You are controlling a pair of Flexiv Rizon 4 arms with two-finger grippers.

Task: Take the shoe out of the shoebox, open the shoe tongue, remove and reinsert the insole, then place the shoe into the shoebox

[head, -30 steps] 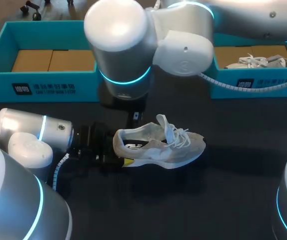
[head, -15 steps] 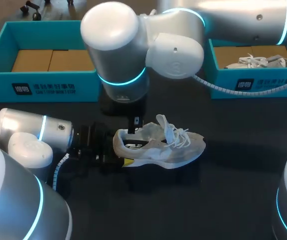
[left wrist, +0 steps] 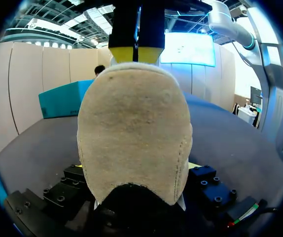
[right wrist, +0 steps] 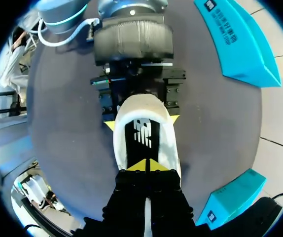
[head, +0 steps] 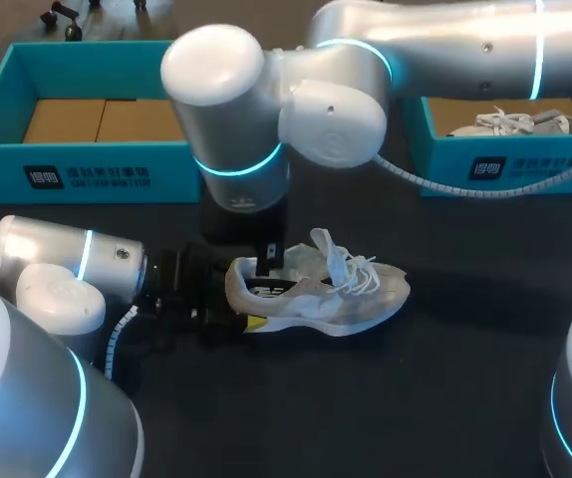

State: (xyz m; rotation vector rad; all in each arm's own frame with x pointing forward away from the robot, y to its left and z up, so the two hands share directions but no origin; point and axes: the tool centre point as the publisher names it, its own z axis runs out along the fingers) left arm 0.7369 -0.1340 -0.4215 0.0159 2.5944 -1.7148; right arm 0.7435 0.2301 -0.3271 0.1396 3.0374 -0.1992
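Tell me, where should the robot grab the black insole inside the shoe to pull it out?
Probably at its heel end, coming straight down from above. The shoe stands upright with its opening facing up, so the insole shows only there; the laces cover the front. The left gripper clamps the heel from behind, so that side is taken.

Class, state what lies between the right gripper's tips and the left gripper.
Between right gripper and left gripper: the black insole and heel rim of the shoe, shown in the right wrist view.

Left hand (head: 238,297) level, fingers apart; right hand (right wrist: 146,165) vertical, fingertips together.
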